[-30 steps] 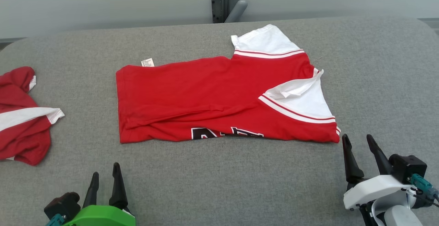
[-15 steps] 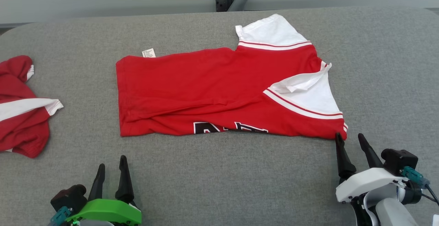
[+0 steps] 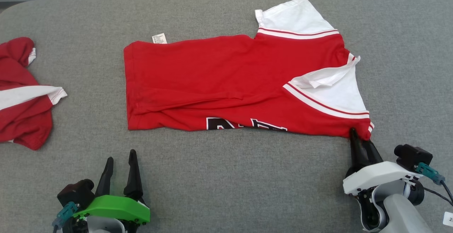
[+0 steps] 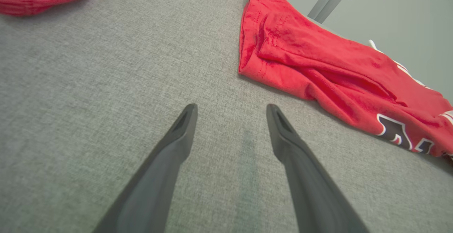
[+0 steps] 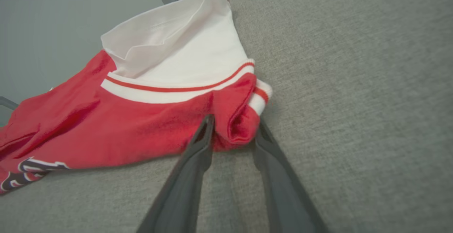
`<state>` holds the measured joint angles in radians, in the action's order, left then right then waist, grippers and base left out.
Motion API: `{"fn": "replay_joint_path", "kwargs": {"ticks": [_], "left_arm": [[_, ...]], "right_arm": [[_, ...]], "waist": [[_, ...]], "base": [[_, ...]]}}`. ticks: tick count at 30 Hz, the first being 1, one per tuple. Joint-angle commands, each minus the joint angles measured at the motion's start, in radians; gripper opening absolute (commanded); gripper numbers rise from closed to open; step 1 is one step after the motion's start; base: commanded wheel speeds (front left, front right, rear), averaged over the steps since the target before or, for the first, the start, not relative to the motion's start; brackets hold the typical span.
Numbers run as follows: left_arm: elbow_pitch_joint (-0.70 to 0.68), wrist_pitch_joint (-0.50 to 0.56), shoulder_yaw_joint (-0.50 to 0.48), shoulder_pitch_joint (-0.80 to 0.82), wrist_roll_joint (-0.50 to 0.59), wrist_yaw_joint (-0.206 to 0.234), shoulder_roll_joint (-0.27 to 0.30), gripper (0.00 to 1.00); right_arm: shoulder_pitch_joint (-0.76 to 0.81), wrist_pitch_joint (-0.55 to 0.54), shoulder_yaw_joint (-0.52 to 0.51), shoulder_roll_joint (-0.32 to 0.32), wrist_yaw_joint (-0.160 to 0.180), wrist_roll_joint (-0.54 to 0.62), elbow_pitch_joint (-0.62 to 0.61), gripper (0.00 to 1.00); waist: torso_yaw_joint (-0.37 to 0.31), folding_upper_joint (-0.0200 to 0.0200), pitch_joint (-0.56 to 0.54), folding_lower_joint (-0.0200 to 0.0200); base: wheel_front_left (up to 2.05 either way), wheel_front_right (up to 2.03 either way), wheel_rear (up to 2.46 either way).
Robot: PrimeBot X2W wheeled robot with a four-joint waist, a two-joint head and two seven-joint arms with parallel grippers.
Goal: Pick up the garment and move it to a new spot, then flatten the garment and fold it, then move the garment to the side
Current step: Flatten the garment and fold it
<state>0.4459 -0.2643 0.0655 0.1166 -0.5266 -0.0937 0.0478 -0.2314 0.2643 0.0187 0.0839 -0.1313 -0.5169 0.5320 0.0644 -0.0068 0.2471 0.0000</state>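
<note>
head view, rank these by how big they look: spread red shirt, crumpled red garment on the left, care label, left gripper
1. spread red shirt
2. crumpled red garment, cut off by the frame edge
3. left gripper, nearer the camera, so unsure
4. care label

Red top: cut off, L edge. Label: print too small to read. Garment: black lettering partly hidden by fold.

The head camera is looking forward and down on the whole garment from high up. The left wrist camera is skimming low toward the garment's left end; the right wrist camera is pressing close against its right corner. All are sharing its lettered front edge.
</note>
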Motion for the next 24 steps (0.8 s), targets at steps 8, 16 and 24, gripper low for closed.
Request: {"fn": "replay_joint_path", "kwargs": {"ticks": [8, 16, 24], "left_arm": [[0.038, 0.0, 0.014, 0.065, 0.022, -0.017, 0.005, 1.0], [0.065, 0.0, -0.004, 0.128, 0.011, -0.028, 0.005, 1.0], [0.119, 0.001, -0.033, 0.184, 0.031, -0.024, 0.004, 1.0]], "right_arm": [[-0.011, 0.0, -0.012, 0.01, 0.001, 0.003, -0.076, 0.0], [-0.02, 0.0, 0.008, 0.012, 0.001, 0.015, -0.101, 0.0], [-0.034, 0.0, 0.019, 0.015, 0.001, 0.011, -0.116, 0.0]], "waist": [[-0.009, 0.0068, 0.029, 0.0], [-0.032, 0.0068, 0.059, 0.0], [-0.058, 0.0068, 0.089, 0.0]], "base": [[0.0, 0.0, 0.0], [0.0, 0.0, 0.0], [0.0, 0.0, 0.0]]}}
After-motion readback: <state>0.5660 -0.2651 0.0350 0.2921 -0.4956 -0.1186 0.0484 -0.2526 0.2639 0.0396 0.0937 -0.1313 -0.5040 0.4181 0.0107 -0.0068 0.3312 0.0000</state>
